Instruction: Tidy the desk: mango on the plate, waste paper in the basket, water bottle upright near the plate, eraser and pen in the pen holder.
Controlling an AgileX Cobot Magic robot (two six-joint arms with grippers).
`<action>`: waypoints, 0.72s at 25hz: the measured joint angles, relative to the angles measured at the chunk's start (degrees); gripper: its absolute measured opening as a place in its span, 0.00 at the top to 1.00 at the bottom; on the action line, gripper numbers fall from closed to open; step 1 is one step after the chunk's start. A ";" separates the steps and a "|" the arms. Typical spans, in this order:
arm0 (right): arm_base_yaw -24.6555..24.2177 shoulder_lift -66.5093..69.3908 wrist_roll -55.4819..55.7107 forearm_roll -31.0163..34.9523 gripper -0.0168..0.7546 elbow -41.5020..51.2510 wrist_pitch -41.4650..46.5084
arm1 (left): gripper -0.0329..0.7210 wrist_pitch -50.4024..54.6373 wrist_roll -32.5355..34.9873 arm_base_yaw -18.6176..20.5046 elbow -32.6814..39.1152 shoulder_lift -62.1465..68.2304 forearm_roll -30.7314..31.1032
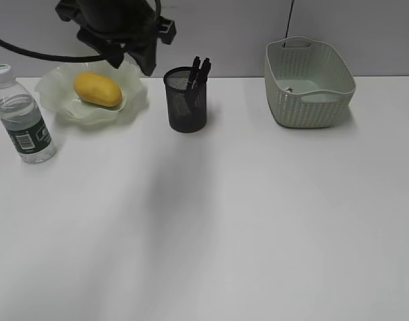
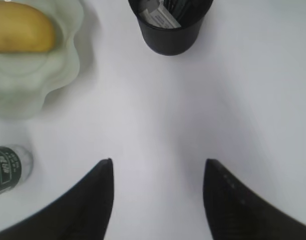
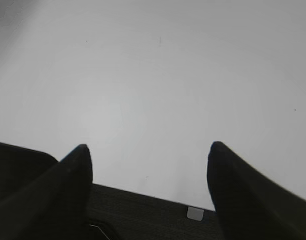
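The yellow-orange mango (image 1: 97,90) lies on the ruffled pale green plate (image 1: 132,100) at the back left. The water bottle (image 1: 20,117) stands upright left of the plate. The black mesh pen holder (image 1: 186,103) holds dark pens (image 1: 199,70). In the left wrist view a white-sleeved eraser (image 2: 160,15) lies inside the pen holder (image 2: 170,32). My left gripper (image 1: 132,63) hangs open and empty above the desk, between plate and holder; it shows open in the left wrist view (image 2: 158,165). My right gripper (image 3: 148,150) is open and empty over the desk's near edge. I cannot make out the waste paper.
The pale green woven-look basket (image 1: 308,83) stands at the back right by the wall. The white desk (image 1: 244,221) stretches across the front. The left wrist view also shows the mango (image 2: 20,32), plate (image 2: 47,75) and bottle (image 2: 7,167).
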 joint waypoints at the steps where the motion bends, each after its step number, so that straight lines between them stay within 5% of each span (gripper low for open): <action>1: 0.00 0.00 0.00 0.00 0.25 0.00 0.00 | 0.36 0.30 0.27 0.00 0.09 -0.81 0.00; 8: 0.00 0.00 0.00 0.00 0.25 0.00 0.00 | 0.35 0.53 0.87 0.00 5.31 -9.18 -0.28; 18: 0.00 0.00 -1.98 1.21 0.25 0.00 0.00 | 0.35 -4.22 0.87 0.00 37.98 -35.64 -1.44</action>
